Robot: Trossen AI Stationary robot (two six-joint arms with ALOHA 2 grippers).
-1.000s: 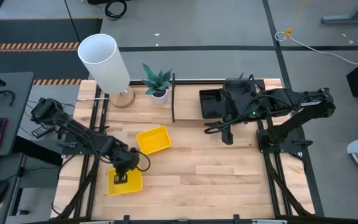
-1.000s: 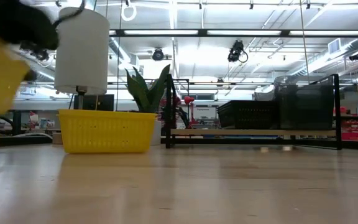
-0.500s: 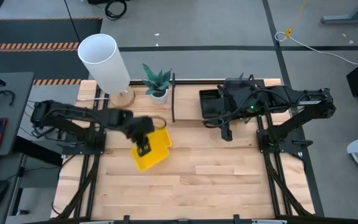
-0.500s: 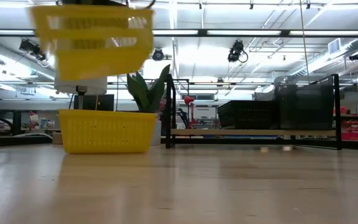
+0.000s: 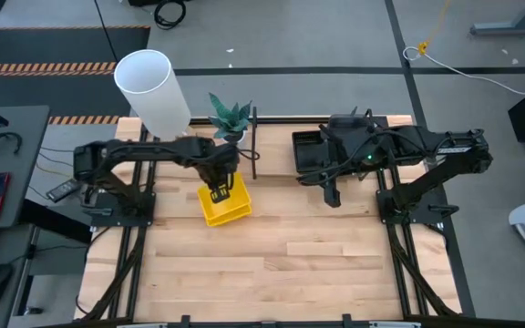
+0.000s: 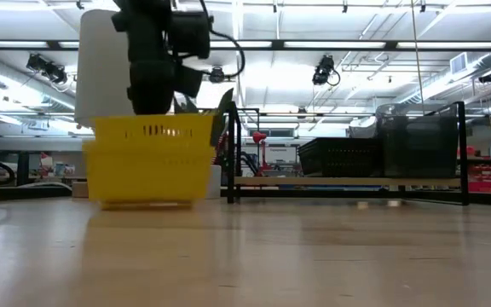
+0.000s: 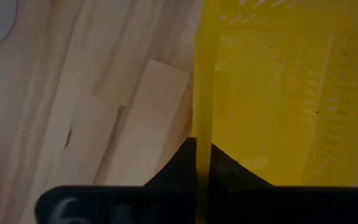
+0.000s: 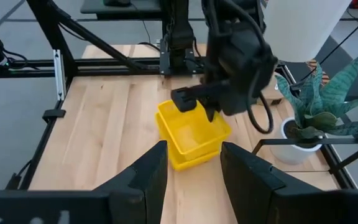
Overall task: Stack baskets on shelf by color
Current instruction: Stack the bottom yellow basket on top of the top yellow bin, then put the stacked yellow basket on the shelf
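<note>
Two yellow baskets stand left of the table's middle. The upper one (image 5: 231,199) sits partly inside the lower one (image 6: 147,175), which rests on the table, and my left gripper (image 5: 219,189) is shut on the upper one from above. The shelf (image 6: 348,181) stands at the far right. On it are a black basket (image 5: 308,150) and smoky-grey baskets (image 6: 416,141). My right gripper (image 8: 191,174) hangs open and raised in front of the shelf, holding nothing. My left gripper pinches one side wall of the upper yellow basket at its rim (image 7: 202,124), one finger inside the basket and one outside. The fingers point down from above. The basket hangs about level, its lower part sunk into the lower yellow basket (image 8: 194,155).
A tall white lamp (image 5: 151,87) and a small potted plant (image 5: 231,118) stand at the far edge, close behind the yellow baskets. The shelf's left post (image 5: 254,146) is just right of them. Bare wood lies across the table's near half.
My left gripper has carried the yellow basket up from the near left of the table, toward the far edge and the right, turning as it went. It has then come down over the second yellow basket. The carried basket now sits partly inside that one.
</note>
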